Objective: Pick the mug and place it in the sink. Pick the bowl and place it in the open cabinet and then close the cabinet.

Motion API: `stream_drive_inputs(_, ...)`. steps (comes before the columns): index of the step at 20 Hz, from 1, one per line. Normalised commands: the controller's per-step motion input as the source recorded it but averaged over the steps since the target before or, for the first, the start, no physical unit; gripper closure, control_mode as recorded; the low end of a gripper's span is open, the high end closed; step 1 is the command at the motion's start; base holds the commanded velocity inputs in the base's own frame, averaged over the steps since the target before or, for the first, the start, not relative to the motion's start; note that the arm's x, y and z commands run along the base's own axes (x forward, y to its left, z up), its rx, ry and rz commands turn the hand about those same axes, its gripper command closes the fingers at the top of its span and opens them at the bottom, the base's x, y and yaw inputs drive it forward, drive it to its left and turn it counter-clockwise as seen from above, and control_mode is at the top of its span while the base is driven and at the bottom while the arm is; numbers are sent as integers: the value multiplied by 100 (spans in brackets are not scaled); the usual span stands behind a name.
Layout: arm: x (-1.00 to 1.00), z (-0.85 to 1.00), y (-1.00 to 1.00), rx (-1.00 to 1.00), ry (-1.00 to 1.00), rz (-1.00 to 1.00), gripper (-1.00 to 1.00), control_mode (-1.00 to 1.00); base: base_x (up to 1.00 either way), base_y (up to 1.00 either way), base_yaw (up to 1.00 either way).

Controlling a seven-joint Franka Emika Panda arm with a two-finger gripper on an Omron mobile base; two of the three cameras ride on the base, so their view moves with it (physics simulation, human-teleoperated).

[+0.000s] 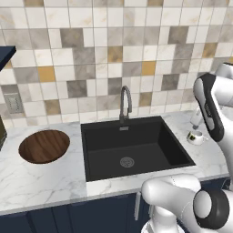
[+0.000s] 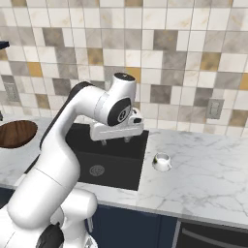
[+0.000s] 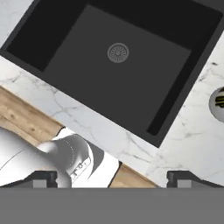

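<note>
The black sink (image 1: 136, 145) lies in the white marble counter, its steel drain (image 3: 118, 52) below my hand. The small white mug (image 2: 162, 162) stands upright on the marble just right of the basin, and its black and yellow-green print shows at the hand view's right edge (image 3: 217, 103). The brown wooden bowl (image 1: 44, 145) rests on the counter left of the sink. My gripper (image 2: 115, 140) hovers over the sink's right part, left of the mug and above it, open with nothing between its fingers (image 3: 43, 177). A navy corner of the cabinet (image 1: 5, 54) pokes in at the upper left.
A curved grey tap (image 1: 125, 102) rises behind the basin against the tiled wall. Wall outlets sit at the left (image 1: 13, 103) and right (image 2: 214, 109). Bare marble (image 2: 208, 174) stretches to the right of the mug. Navy lower cabinets (image 1: 91, 214) run under the counter's front edge.
</note>
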Motion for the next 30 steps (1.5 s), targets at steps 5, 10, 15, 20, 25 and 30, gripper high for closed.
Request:
stream_drive_inputs(5,5,-16,-27,0,8,0,-100,-100,0,0,0)
stream_drive_inputs(10,8,-18,-16,0,0,0,-100,-100,0,0,0)
stream_drive_inputs(15,14,-17,-17,0,0,0,-100,-100,0,0,0)
stream_drive_inputs(20,15,-11,-13,0,0,0,-100,-100,0,0,0)
stream_drive_inputs(25,10,-14,-23,-1,0,0,-100,-100,0,0,0)
stream_drive_inputs(30,9,-19,-27,-5,0,0,-100,-100,0,0,0)
